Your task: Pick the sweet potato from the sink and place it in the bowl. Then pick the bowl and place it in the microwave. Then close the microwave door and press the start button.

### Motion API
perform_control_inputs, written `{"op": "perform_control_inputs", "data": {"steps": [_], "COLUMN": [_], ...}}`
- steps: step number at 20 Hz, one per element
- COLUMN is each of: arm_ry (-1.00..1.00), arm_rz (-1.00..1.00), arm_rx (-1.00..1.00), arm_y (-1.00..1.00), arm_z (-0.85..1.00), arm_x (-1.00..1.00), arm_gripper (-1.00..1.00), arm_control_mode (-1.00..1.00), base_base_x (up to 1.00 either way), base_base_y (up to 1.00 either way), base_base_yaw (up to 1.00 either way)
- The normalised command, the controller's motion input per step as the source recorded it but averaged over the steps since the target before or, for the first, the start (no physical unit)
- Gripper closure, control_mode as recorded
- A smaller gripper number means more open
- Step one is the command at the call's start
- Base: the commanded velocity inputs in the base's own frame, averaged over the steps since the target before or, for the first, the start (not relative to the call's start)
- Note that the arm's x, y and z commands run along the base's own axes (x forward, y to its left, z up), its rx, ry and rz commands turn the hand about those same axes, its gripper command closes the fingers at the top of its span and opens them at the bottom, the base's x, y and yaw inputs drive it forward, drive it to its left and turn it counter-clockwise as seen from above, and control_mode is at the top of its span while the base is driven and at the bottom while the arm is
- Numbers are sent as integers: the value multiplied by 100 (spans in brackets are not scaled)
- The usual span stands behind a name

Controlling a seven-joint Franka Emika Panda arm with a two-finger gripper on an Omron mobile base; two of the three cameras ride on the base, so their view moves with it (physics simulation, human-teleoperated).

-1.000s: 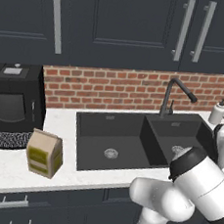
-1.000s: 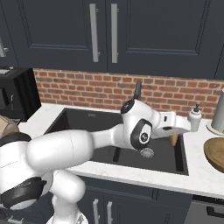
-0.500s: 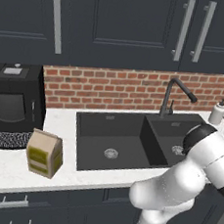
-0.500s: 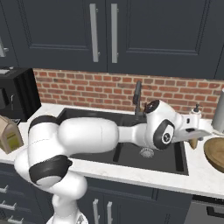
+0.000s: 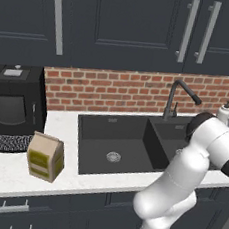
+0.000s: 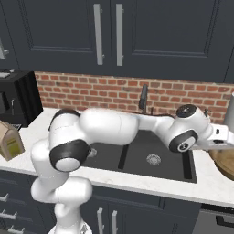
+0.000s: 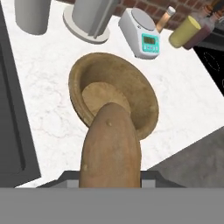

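Observation:
In the hand view the sweet potato (image 7: 111, 146), a tan-brown oblong, stands between my fingers and covers them. It hangs just above the near rim of the round wooden bowl (image 7: 140, 94), which rests on the white counter. In the right base view my gripper (image 6: 227, 137) reaches past the right end of the black sink (image 6: 137, 157), over the bowl (image 6: 225, 161) at the picture's edge. The sink (image 5: 114, 136) holds nothing in the left base view. The microwave and its door are out of view.
Behind the bowl stand a white kitchen scale (image 7: 141, 34), two grey canisters (image 7: 92, 15), a bottle of yellow liquid (image 7: 186, 31) and other bottles. A black stove top (image 7: 212, 52) lies to the right. The faucet (image 5: 176, 96), a paper bag (image 5: 45, 156) and a coffee machine (image 5: 14, 105) are on the counter.
The arm has swung to the right, away from the sink's right basin and out over the counter where the bowl stands. The grip has stayed the same.

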Motion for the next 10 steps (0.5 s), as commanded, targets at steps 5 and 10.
{"op": "perform_control_inputs", "data": {"steps": [5, 10], "arm_ry": [0, 0], "arm_rz": [0, 0], "arm_rx": [19, 12], "arm_y": [-41, -19], "arm_z": [0, 0], "arm_x": [0, 0], "arm_gripper": [100, 100], "arm_control_mode": [-100, -100], "base_base_x": [0, 0], "base_base_y": [0, 0], "base_base_yaw": [0, 0]}}
